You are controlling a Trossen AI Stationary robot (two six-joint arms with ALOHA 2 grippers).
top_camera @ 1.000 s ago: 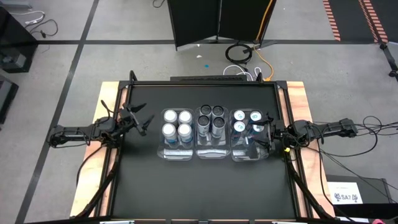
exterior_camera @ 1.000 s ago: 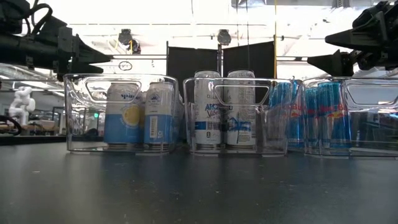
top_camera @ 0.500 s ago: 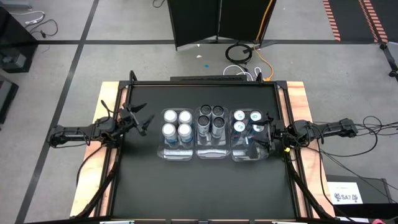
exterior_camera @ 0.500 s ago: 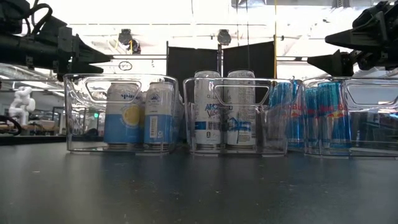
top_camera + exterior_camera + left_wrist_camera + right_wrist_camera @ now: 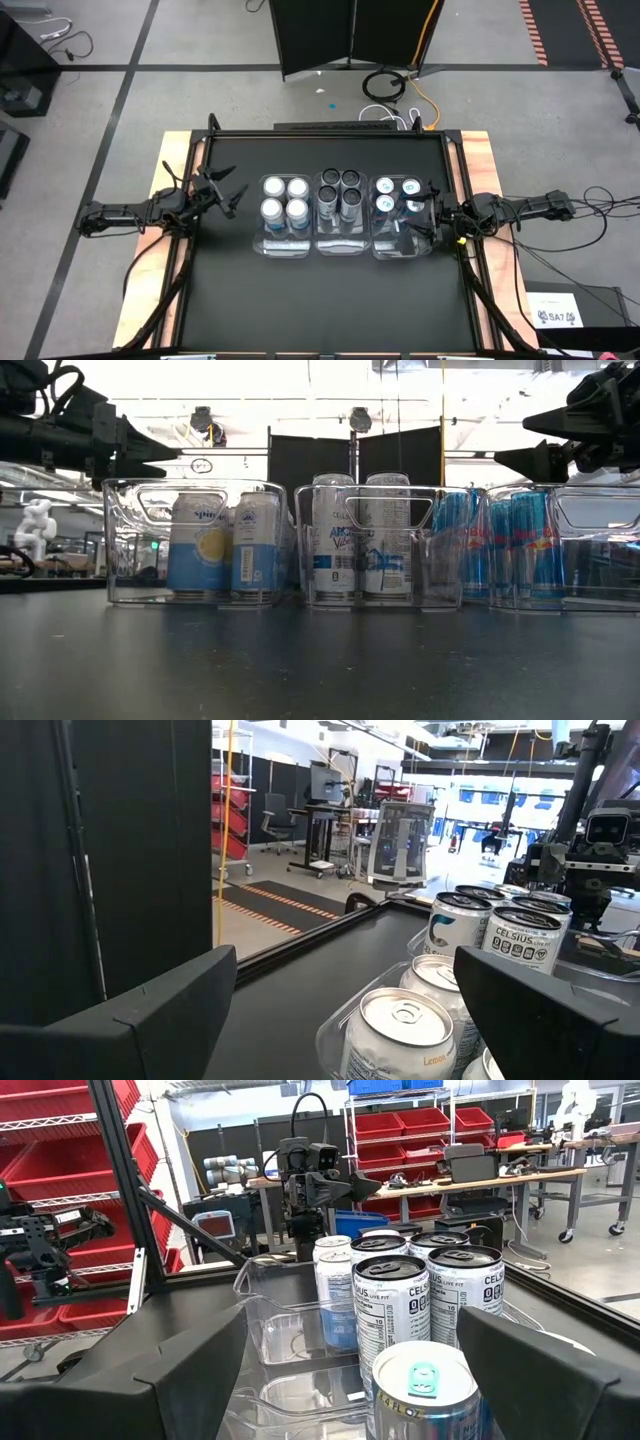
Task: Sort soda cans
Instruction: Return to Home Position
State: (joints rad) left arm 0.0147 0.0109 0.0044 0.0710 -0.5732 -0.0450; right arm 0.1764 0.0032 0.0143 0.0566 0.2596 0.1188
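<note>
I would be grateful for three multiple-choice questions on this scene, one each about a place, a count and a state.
1. The dark-topped cans stand in: A the left bin; B the centre bin; C the right bin.
2. The silver-topped cans in the left bin number: A two; B six; C four.
3. The left gripper and right gripper are: A both open, holding nothing; B both shut on cans; C one open, one shut.

Answers: 1 B, the high view shows them in the middle of the three bins. 2 C, four tops show there from above. 3 A, each wrist view shows a wide, empty gap between its fingers.
</note>
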